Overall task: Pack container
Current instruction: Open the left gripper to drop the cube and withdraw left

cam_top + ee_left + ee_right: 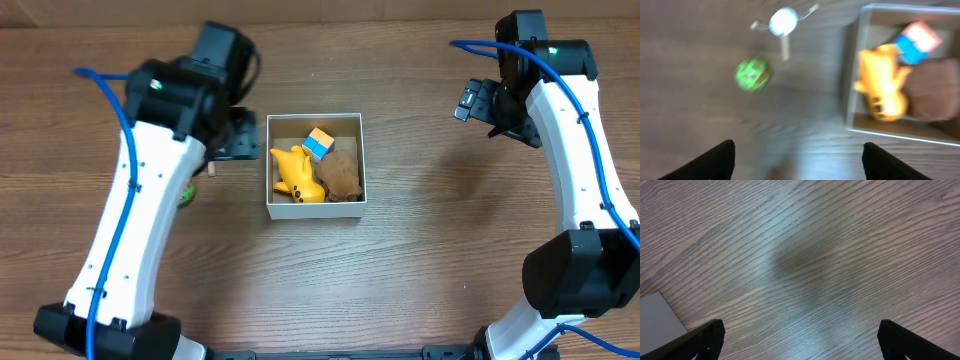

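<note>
The container [314, 209], a small white-walled square box, stands at the table's middle. It holds a yellow toy animal [297, 175], a brown plush toy [340, 175] and an orange-and-blue cube [319, 142]. In the left wrist view the container [851, 80] is at right with the same toys inside. A green ball [752, 74] and a small white toy with thin sticks [783, 22] lie on the wood left of it. My left gripper [799, 160] is open and empty above bare wood. My right gripper [800, 340] is open and empty over bare wood far right of the container.
In the overhead view the green ball [187, 194] peeks out from under the left arm. A grey-white corner of the container [657, 315] shows at the left edge of the right wrist view. The table is dark wood grain.
</note>
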Tool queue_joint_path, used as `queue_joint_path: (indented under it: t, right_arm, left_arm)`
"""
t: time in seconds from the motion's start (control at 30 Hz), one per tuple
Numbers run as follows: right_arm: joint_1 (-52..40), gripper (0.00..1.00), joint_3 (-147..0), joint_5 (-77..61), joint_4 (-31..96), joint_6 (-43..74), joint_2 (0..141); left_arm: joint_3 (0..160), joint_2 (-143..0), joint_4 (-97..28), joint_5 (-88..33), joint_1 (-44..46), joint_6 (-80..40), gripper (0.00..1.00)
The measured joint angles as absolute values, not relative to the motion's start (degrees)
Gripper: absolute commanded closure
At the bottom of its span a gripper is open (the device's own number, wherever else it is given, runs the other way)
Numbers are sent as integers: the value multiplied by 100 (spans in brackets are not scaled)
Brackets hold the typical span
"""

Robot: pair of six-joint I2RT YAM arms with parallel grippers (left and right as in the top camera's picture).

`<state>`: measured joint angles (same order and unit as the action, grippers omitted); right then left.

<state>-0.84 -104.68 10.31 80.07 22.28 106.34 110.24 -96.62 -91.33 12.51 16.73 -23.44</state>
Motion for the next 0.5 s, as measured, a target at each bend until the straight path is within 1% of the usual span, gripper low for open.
queue_joint_path:
  t: [0.07,0.17,0.33,0.5]
  right_arm:
    - [-84,0,-10468,1028,8009,2228,10634]
    - [-84,0,-10468,1026,8012,2226,10634]
    - [-84,0,-10468,1028,8012,2228,10634]
    - [-84,0,-10468,1026,8012,2226,10634]
  left_arm:
    - [10925,-9699,-9251,1243,1420,-2388,18]
    - [10753,-9699,-9306,1170,993,-2405,14]
    - [10438,-9699,-9198,1050,554,-2405,13]
    - [9867,-9699,-8949,991,320,-2414,12]
